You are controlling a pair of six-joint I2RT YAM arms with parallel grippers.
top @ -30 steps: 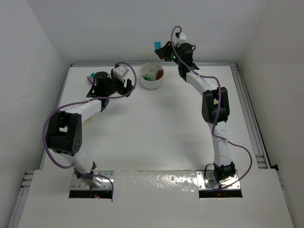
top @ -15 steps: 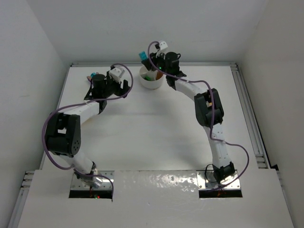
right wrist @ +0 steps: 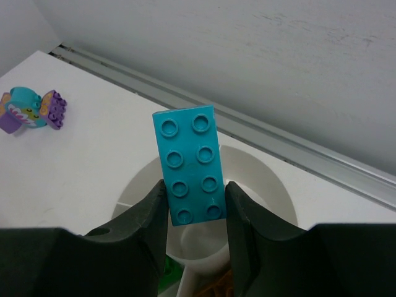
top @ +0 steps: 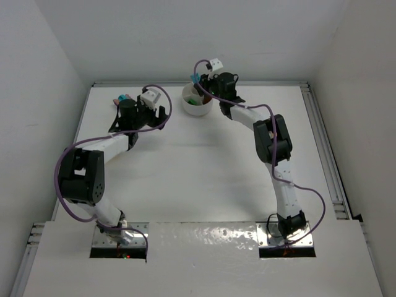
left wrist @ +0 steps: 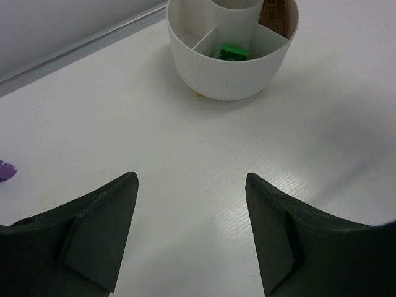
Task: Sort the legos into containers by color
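Right wrist — teal brick in right gripper pinch, long axis along fingers, over dish.

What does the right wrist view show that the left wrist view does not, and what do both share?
Only the right wrist view shows the right gripper shut on a teal brick held over the white dish, and a rounded teal piece farther off. Only the left wrist view shows the left gripper, open and empty, over the table. Both show the white dish.
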